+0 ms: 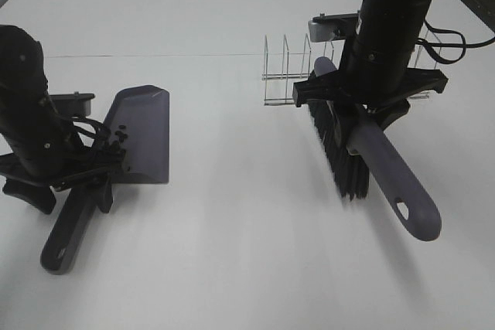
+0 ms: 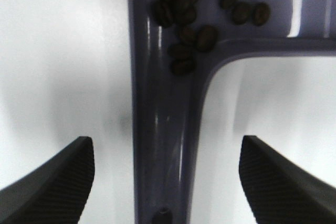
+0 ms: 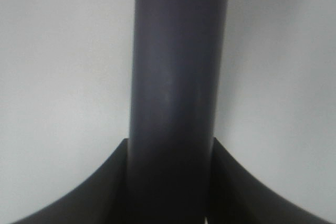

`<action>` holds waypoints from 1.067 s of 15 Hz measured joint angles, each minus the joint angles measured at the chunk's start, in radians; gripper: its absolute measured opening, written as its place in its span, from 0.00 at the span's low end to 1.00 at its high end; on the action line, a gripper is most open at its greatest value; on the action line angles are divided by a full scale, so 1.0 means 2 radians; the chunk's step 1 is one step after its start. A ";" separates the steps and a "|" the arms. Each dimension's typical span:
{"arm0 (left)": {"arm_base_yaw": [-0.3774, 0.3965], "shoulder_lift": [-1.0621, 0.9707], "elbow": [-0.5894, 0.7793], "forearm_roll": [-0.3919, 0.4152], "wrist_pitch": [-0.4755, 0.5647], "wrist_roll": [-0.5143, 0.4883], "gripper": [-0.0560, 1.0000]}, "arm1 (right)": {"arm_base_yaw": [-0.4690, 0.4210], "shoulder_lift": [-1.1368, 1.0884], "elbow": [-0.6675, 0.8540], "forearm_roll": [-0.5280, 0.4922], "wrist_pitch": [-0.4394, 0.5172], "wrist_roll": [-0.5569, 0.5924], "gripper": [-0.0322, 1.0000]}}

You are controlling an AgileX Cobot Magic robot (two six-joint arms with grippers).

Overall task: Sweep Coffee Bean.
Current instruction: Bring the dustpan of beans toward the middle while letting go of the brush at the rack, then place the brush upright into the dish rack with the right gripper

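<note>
The purple-grey dustpan (image 1: 143, 133) lies flat on the white table at the left. Several coffee beans (image 1: 120, 138) are piled in its back corner by the handle; the left wrist view shows these coffee beans (image 2: 184, 24) close up. My left gripper (image 1: 89, 183) straddles the dustpan handle (image 2: 160, 145). This left gripper (image 2: 166, 140) is open, with both fingers clear of the handle. My right gripper (image 1: 357, 113) is shut on the brush handle (image 3: 173, 77), and it holds the brush (image 1: 387, 175) tilted at the right with its black bristles (image 1: 340, 156) over the table.
A clear wire rack (image 1: 286, 75) stands behind the brush, right of the middle. The dustpan handle's end (image 1: 60, 249) points toward the table's front left. A black cable (image 1: 456, 40) loops at the far right.
</note>
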 joint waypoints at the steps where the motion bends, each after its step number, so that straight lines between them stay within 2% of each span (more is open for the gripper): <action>1: 0.000 -0.024 0.000 0.000 -0.001 0.000 0.72 | 0.000 0.005 -0.011 0.000 0.001 -0.002 0.31; 3: 0.000 -0.077 0.000 0.006 0.000 0.001 0.72 | 0.000 0.027 -0.039 -0.006 0.011 -0.002 0.31; 6: 0.001 -0.151 0.000 0.032 0.004 -0.002 0.72 | 0.000 0.090 -0.098 -0.035 0.066 -0.002 0.31; 10: 0.001 -0.182 0.000 0.061 0.022 -0.011 0.72 | 0.000 0.137 -0.163 -0.035 0.072 0.002 0.31; 16: 0.001 -0.182 0.000 0.065 0.039 -0.013 0.72 | -0.031 0.172 -0.224 0.007 0.078 -0.010 0.32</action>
